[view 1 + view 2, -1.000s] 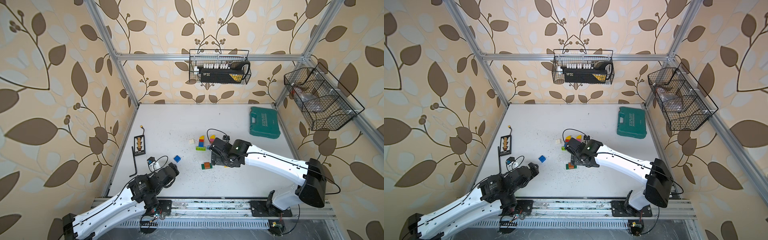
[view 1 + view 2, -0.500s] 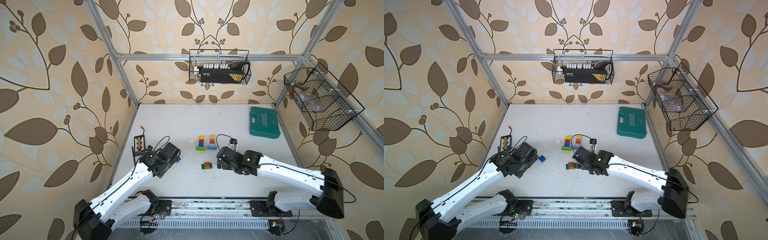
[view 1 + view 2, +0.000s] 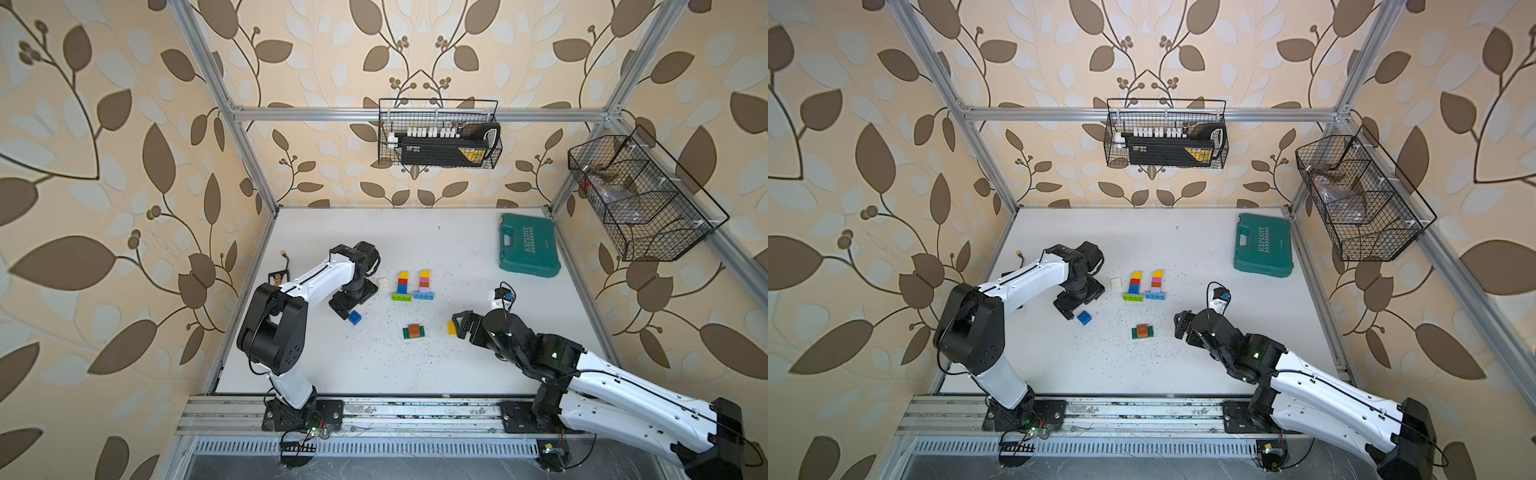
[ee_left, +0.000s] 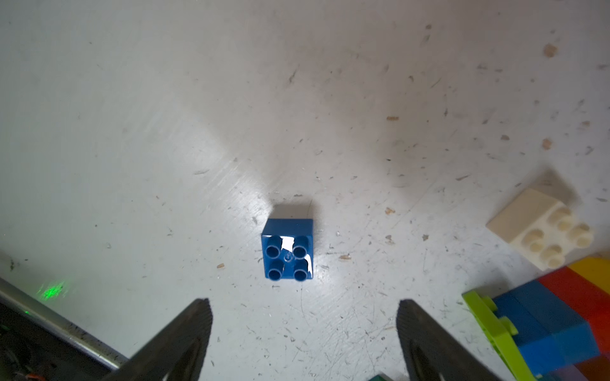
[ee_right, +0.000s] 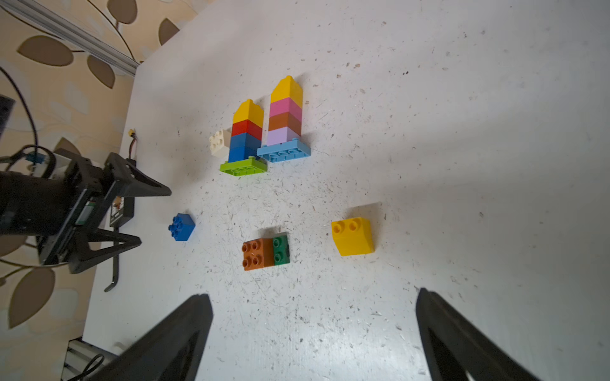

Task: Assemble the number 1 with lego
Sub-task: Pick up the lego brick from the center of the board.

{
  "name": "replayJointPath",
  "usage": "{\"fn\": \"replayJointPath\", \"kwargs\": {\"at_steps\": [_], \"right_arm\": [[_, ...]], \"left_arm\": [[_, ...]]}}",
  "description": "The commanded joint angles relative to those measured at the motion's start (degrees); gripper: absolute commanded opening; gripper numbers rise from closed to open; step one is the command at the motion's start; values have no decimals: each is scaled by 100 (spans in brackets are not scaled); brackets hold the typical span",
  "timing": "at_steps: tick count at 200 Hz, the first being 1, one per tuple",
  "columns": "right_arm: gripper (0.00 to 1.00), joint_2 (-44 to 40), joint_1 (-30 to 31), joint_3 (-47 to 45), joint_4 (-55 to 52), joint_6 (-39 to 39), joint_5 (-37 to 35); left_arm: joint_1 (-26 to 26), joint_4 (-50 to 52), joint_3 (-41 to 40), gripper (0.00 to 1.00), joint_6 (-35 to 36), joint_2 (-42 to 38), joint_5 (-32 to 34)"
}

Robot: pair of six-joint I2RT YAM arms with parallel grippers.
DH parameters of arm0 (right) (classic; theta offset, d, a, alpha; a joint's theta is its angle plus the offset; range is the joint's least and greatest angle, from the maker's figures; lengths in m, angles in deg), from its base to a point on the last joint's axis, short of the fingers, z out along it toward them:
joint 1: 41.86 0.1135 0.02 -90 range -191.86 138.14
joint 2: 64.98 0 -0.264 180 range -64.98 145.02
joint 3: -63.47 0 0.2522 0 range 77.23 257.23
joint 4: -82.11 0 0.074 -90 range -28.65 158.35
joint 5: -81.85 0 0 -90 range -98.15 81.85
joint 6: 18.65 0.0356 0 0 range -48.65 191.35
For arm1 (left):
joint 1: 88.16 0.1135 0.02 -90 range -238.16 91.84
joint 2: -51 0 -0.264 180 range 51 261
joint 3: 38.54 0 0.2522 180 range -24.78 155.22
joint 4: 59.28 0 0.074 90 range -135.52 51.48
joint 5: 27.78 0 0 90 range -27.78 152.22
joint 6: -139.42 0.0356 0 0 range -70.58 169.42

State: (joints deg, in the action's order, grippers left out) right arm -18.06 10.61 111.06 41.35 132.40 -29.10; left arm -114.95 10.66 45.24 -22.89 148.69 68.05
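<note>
Two lego stacks lie flat mid-table: one with a lime base and a yellow tip (image 3: 402, 284), one with a light-blue base and a yellow tip (image 3: 424, 283). A white brick (image 3: 383, 284) sits beside them. My left gripper (image 4: 302, 306) is open, and a loose blue brick (image 4: 288, 252) sits on the table just beyond its fingertips, untouched; a top view shows them too, gripper (image 3: 347, 311) and brick (image 3: 354, 318). A brown brick on a green one (image 3: 414, 331) lies nearer the front. My right gripper (image 5: 313, 297) is open and empty, short of a yellow sloped brick (image 5: 352, 236).
A teal tool case (image 3: 528, 245) lies at the back right. A small black device with a cable (image 3: 277, 276) sits at the left edge. Wire baskets (image 3: 438, 139) hang on the back and right walls. The arms' rail (image 3: 374, 411) runs along the front.
My left arm has swung from the front left corner out to the blue brick, and its jaws have narrowed a little. My right gripper has drawn back from the stacks toward the right.
</note>
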Motion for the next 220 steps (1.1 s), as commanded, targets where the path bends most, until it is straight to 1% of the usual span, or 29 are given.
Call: {"fn": "replayJointPath", "kwargs": {"at_steps": [1, 26, 49, 72, 111, 148, 174, 190, 220], "right_arm": [[99, 89, -17, -78, 308, -39, 214], [100, 116, -13, -69, 302, -32, 247], [99, 131, -17, -86, 309, 20, 238], [99, 159, -15, -86, 298, 67, 227], [99, 294, -14, -25, 218, 142, 247], [99, 426, -13, 37, 103, 239, 280], [99, 509, -17, 80, 38, 292, 278], [99, 570, -17, 106, 8, 315, 276], [99, 694, -14, 176, -70, 354, 285]], "left_arm": [[79, -113, -87, 84, 77, -15, -270], [79, -403, -376, 78, 94, 94, -531], [85, -433, -518, 77, 186, 195, -540], [89, -493, -692, 77, 252, 81, -468], [142, -592, -800, 67, 551, 92, -468], [239, -740, -929, 60, 877, -52, -370], [290, -658, -894, 59, 1066, -81, -287], [328, -633, -893, 57, 1152, -116, -254], [371, -730, -954, 55, 1265, -132, -336]]}}
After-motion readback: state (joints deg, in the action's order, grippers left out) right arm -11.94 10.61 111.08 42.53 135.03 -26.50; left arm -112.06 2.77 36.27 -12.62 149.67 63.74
